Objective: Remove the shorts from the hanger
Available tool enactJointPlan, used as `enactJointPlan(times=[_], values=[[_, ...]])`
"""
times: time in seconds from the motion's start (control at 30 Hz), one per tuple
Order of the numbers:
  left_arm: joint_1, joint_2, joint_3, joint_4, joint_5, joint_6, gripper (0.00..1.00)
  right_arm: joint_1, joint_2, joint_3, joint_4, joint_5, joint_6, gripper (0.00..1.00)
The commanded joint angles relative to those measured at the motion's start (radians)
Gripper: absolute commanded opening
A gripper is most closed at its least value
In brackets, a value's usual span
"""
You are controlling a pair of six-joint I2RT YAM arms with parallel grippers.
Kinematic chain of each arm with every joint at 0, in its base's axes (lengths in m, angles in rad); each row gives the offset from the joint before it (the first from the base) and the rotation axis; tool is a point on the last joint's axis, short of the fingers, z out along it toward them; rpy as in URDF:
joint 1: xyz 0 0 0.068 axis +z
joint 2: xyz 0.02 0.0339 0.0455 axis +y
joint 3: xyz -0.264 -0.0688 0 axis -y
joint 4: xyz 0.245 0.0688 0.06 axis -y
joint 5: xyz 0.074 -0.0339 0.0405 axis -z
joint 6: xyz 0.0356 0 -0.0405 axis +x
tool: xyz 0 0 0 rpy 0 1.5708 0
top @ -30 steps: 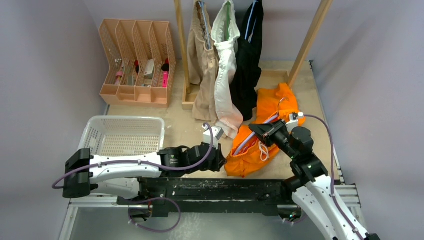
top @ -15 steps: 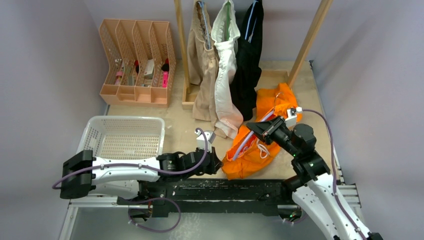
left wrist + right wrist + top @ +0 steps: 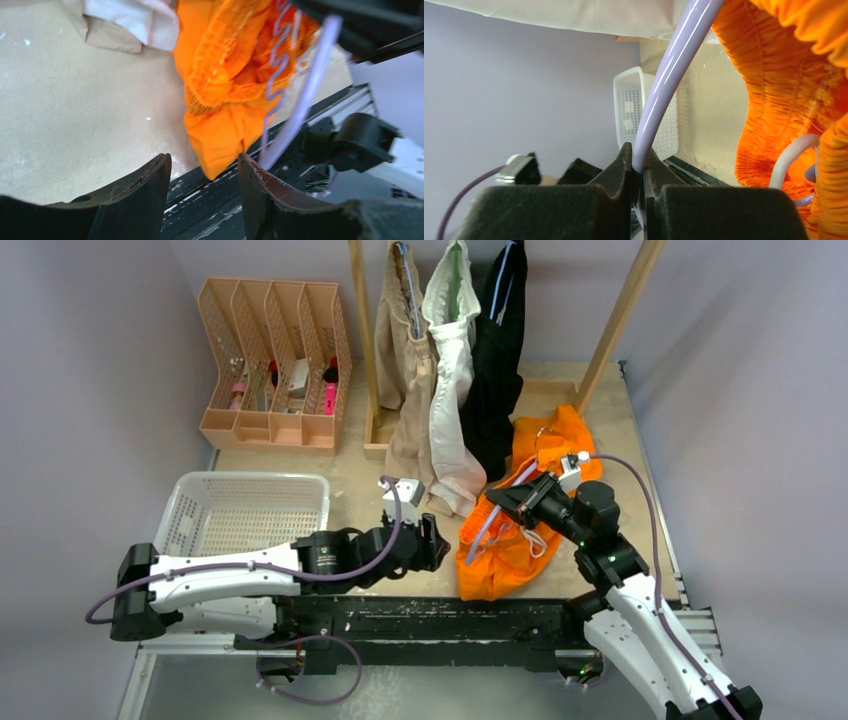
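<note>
1. The right hand (image 3: 638, 159) is pressed together on the lilac plastic hanger (image 3: 671, 70), pinching its bar between the fingertips. The bright orange cloth shorts (image 3: 512, 552) are bunched round that bar, just ahead of and below this hand. Their lower end rests on the worktop (image 3: 350, 490).
2. The left hand (image 3: 202, 172) is spread and empty, well above the worktop. The hem of the orange shorts hangs just ahead of its fingertips and does not touch them.
3. The step in hand looks to be stripping the cloth off the bar. The right hand should keep its pinch firm and the bar raised and steady, so the cloth hangs free.
4. The left hand should go forward and close on a thick fold of the gathered waistband, not on a loose drawstring. It should then pull along the bar, away from the right hand, not across it.
5. The elastic waistband may snag on the bar's end, and the thin bar may twist in the pinch. A slow, straight pull seems safest.
6. A second ago the left hand was shut against the near edge of the orange shorts. Now its jaws have parted and it has drawn slightly clear.
7. The right hand has shifted a little toward the left hand, and the orange heap has drawn in narrower.
</note>
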Motion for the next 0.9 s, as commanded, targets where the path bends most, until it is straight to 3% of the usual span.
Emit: enactJointPlan(times=[0.0,0.17,0.37,0.67,0.87], values=[[-0.005,-0.069,0.062,0.063,0.029,0.091,0.54,-0.003,-0.004,-0.017,0.108,-0.004,-0.008,0.00],[-0.005,0.019,0.109,0.160,0.203,0.163,0.55,-0.003,0.044,-0.024,0.174,-0.055,-0.001,0.00],[-0.005,0.202,0.188,0.174,0.289,0.205,0.55,-0.003,0.041,-0.012,0.165,-0.078,-0.015,0.00],[0.006,0.240,0.253,0.080,0.085,0.236,0.56,-0.003,-0.015,-0.020,0.107,-0.110,-0.019,0.00],[0.006,0.157,0.233,0.054,0.093,0.219,0.59,-0.003,-0.069,-0.015,0.021,-0.060,-0.014,0.00]])
